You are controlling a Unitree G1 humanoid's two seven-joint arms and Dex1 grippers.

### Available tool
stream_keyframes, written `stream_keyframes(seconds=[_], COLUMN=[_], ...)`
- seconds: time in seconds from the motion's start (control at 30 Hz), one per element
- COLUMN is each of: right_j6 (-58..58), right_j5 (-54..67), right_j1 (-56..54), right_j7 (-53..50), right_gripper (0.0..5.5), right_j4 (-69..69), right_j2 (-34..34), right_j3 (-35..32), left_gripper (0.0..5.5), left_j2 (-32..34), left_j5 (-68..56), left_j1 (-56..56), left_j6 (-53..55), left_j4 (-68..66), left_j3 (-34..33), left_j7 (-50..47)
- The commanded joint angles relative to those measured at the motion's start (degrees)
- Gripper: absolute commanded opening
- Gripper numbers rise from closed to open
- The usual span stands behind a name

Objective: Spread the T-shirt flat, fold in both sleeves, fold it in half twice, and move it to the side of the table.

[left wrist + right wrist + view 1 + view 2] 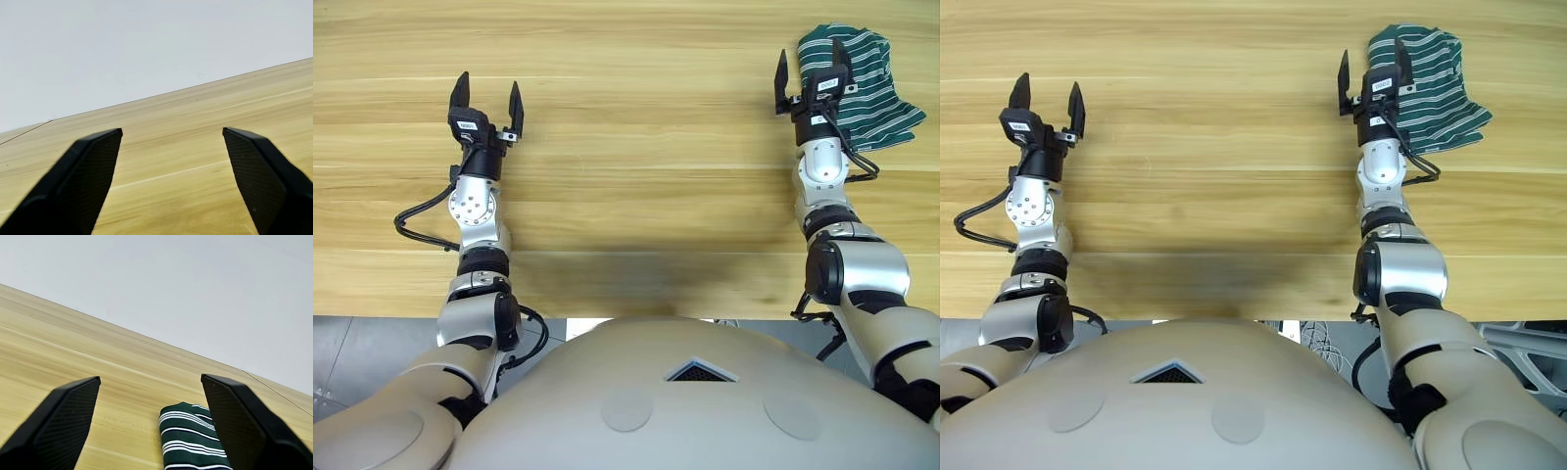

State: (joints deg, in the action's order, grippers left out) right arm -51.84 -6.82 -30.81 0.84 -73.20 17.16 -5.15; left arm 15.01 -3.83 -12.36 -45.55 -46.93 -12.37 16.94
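Observation:
The T-shirt point(867, 88), dark green with white stripes, lies folded into a small bundle at the far right of the wooden table point(636, 147). My right gripper point(814, 61) is open over the bundle's left edge, with nothing between its fingers. The right wrist view has the striped T-shirt point(190, 440) beside one black fingertip point(244, 426). Far across the table, my left gripper point(487, 95) is open above bare wood at the left, holding nothing. Its two black fingertips point(83, 171) frame bare table point(171, 147) in the left wrist view.
The table's near edge point(607, 315) runs just in front of my body. A pale wall point(146, 49) rises behind the table's far edge. A wide stretch of bare wood lies between the two arms.

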Motion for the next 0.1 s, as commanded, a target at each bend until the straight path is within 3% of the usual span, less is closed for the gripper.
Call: stream_keyframes(seconds=[0.03,0.1], right_j6=[-0.3,-0.9], right_j5=[0.6,0.7], right_j1=[-0.7,-0.6], right_j7=[1.3,2.5], right_gripper=[3.84,3.84], right_j4=[-0.1,0.1], right_j2=[-0.5,-0.7], right_j3=[-0.4,-0.4], left_gripper=[3.68,3.68], left_j2=[1.0,0.9], left_j5=[0.8,0.8], left_j1=[-1.1,-1.1], left_j6=[-0.4,-0.4], left_j4=[-0.9,-0.9], left_j3=[0.6,0.8], left_j7=[-0.9,-1.0])
